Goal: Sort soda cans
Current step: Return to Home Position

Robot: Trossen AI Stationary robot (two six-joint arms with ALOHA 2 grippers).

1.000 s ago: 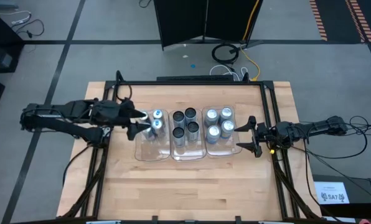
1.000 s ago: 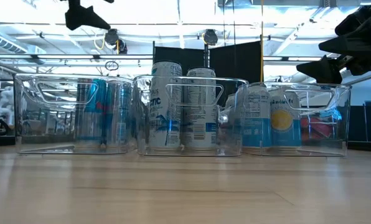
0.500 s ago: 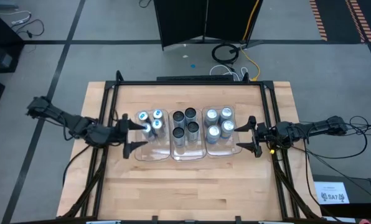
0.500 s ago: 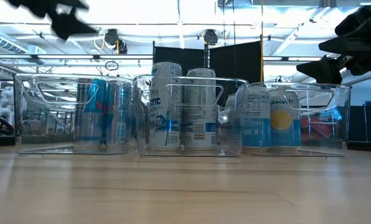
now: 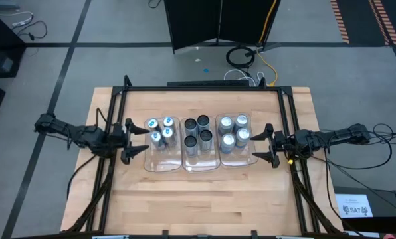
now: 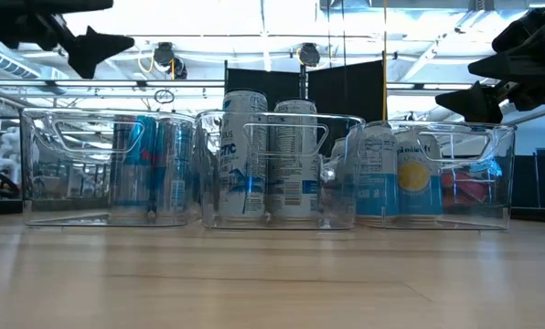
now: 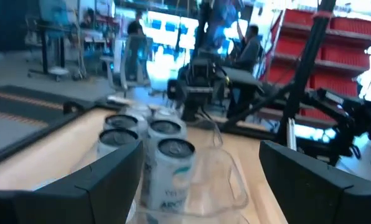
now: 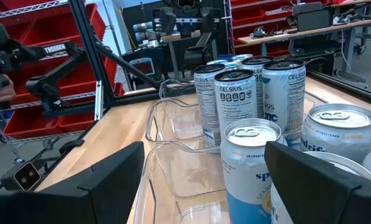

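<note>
Nearest soda cans (image 8: 251,165) partly cropped

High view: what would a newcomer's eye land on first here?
Twelve upright cans stand sorted at mid-table. The blue-topped cans fill the left tray, the dark-topped cans the middle tray, and the silver-topped cans the right tray. The left hand hangs open and empty just outside the left tray. The right hand mirrors it beside the right tray.

Left claw (image 5: 137,141) and right claw (image 5: 260,147) face each other, both spread wide, empty.
</note>
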